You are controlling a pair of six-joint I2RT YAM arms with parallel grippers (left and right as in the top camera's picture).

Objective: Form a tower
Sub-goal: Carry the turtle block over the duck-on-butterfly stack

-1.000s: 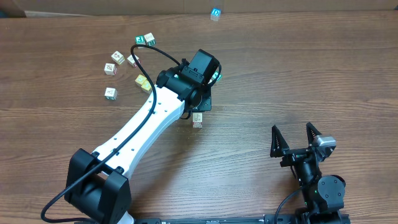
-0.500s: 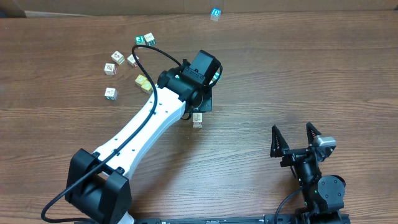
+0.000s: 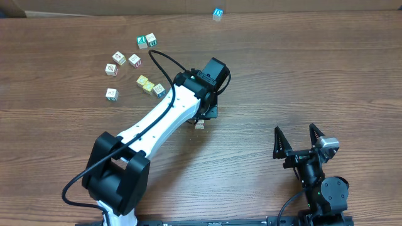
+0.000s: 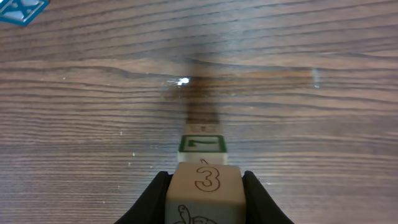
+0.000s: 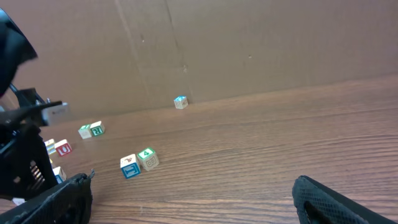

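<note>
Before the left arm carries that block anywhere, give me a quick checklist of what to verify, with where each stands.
1. Left gripper shut on the cube marked 3, a finger on each side: ok.
2. Gap between that cube and the green-printed cube just beyond it: cannot tell.
3. Single cube at the far table edge, untouched: ok.
4. Table between held cube and far-edge cube free of loose cubes: not ok.
5. Right gripper open, parked apart: ok.
</note>
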